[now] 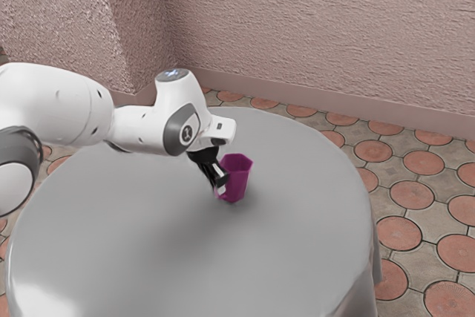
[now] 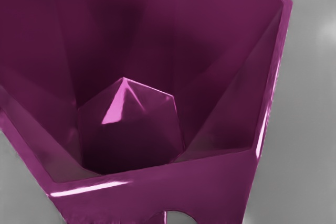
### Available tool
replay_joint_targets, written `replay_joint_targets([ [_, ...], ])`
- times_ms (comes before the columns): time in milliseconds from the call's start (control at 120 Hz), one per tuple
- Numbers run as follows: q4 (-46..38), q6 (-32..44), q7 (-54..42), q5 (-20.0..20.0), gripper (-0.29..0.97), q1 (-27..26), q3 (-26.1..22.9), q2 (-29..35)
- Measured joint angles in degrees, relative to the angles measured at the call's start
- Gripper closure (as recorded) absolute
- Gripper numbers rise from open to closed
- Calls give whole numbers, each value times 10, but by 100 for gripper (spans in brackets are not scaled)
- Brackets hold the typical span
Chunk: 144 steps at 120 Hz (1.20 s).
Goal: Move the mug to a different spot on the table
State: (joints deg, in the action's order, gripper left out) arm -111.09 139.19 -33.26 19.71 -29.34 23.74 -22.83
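Gripper closed on a purple mug near the middle of the round grey table

The white arm (image 1: 141, 128) comes in from the exterior view's left, low over the table (image 1: 148, 257), with its wrist bent so the black gripper (image 1: 215, 177) points steeply down at the tabletop. The fingers stand narrow, pinching the handle of the mug (image 1: 239, 176) on the side that faces the arm. The mug is just off the table's middle, towards the pink wall (image 1: 334, 27) beyond the table, and well in from the table's edge. It is faceted, its mouth faces up and its long axis is close to upright. I cannot tell whether its base touches the tabletop. In the wrist view the mug's (image 2: 126, 129) open mouth is right under the hand, with a handle opening on the gripper's side.
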Motion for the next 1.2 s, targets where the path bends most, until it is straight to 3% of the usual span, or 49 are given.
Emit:
replay_joint_targets([
  [150,-15,-2,1,0,61,0,0,28],
  [575,-175,22,4,-20,66,-2,33,170],
  [850,-198,32,6,-43,67,0,90,182],
  [1050,-203,47,7,-48,67,-3,94,176],
  [1200,-211,99,6,-42,67,-3,94,174],
])
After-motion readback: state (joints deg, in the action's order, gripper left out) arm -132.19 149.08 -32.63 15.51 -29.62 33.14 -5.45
